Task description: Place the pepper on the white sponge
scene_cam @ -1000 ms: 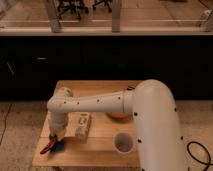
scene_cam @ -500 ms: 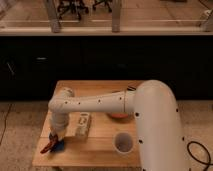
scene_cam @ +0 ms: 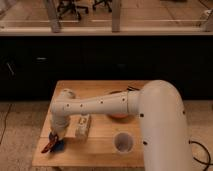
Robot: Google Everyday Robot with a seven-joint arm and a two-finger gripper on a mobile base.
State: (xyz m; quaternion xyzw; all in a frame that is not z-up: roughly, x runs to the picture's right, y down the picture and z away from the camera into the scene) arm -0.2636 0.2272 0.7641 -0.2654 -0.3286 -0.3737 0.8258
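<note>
The pepper [scene_cam: 48, 148] is a small slim red-orange thing at the front left of the wooden table [scene_cam: 100, 152]. My gripper [scene_cam: 54, 139] hangs down from the white arm [scene_cam: 100, 105] right over it, its tip at the pepper's upper end. The white sponge [scene_cam: 82, 126] is a cream oblong block lying just right of the gripper, apart from the pepper. The pepper is held in the gripper, off the table.
A small blue thing [scene_cam: 59, 145] lies right beside the pepper. A round white cup [scene_cam: 122, 142] stands at the front middle. An orange object [scene_cam: 118, 114] sits partly hidden behind the arm. The table's left and front edges are close to the gripper.
</note>
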